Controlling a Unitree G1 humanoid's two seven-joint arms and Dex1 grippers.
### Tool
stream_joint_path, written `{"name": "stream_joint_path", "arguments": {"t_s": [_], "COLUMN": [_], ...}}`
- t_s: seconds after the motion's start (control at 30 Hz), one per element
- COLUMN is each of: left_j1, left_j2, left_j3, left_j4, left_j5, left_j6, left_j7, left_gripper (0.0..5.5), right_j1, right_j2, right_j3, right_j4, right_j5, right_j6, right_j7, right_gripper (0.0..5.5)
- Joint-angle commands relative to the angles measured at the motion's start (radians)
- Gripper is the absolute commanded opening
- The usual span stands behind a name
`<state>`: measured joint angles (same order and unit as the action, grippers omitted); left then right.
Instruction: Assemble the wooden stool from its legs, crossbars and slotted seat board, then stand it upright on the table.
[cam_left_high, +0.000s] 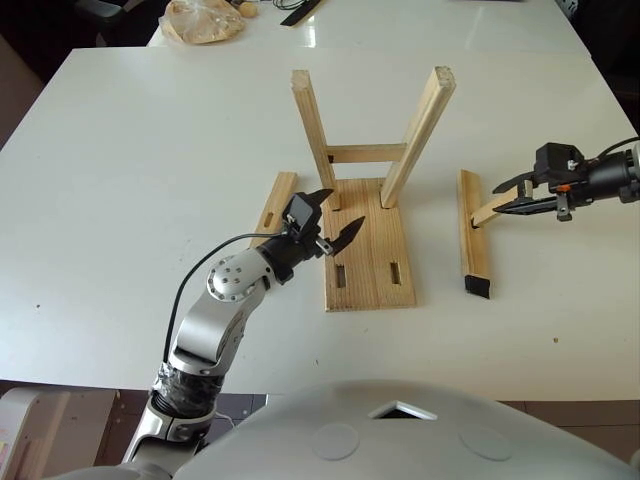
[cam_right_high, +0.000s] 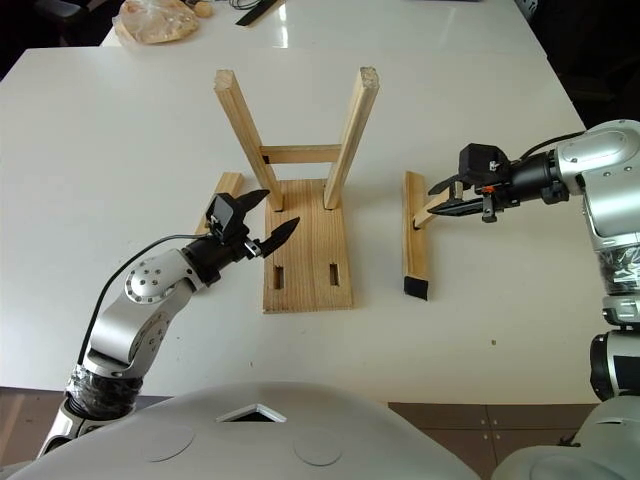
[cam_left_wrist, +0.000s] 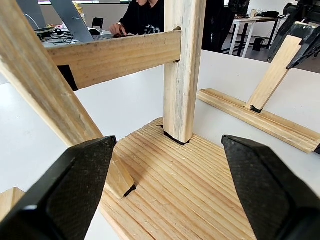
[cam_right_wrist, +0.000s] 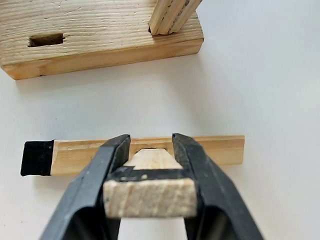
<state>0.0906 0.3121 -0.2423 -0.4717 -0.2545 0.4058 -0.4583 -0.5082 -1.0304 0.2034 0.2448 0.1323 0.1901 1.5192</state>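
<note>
your left gripper (cam_left_high: 342, 208) hovers empty, fingers wide, over the flat seat board (cam_left_high: 370, 265). beside it your right gripper (cam_left_high: 500, 198) clamps a crossbar (cam_left_high: 486, 214), its end in the loose leg (cam_left_high: 472, 248): you're mid-joint, so press it square. farther back, two legs (cam_left_high: 420, 130) already stand slotted.

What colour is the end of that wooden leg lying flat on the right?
Black end cap; clearest in right wrist view.
</note>
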Motion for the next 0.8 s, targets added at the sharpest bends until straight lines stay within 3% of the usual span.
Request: {"name": "stream_joint_path", "arguments": {"t_s": [0.03,0.3,0.8], "left_j1": [-0.015,-0.004,-0.017], "left_j2": [-0.006,-0.02,-0.005], "left_j3": [-0.012,-0.036,-0.065], "left_j4": [0.008,0.007,0.0], "left_j5": [0.012,0.02,0.012], "left_j6": [0.004,0.002,0.023], "left_j7": [0.002,0.005,-0.029], "left_gripper": [3.92,3.92,3.92], "right_j1": [-0.092,-0.126,0.11], "right_j2": [0.035,0.064,0.041], "right_j3": [0.092,0.202,0.199], "right_j4": [0.076,0.143,0.035], "right_j5": [-0.087,-0.142,-0.108], "right_j6": [-0.021,-0.107,-0.033], "right_j7": [0.059,0.094,0.058], "right_gripper": [1.33,1.33,1.33]}}
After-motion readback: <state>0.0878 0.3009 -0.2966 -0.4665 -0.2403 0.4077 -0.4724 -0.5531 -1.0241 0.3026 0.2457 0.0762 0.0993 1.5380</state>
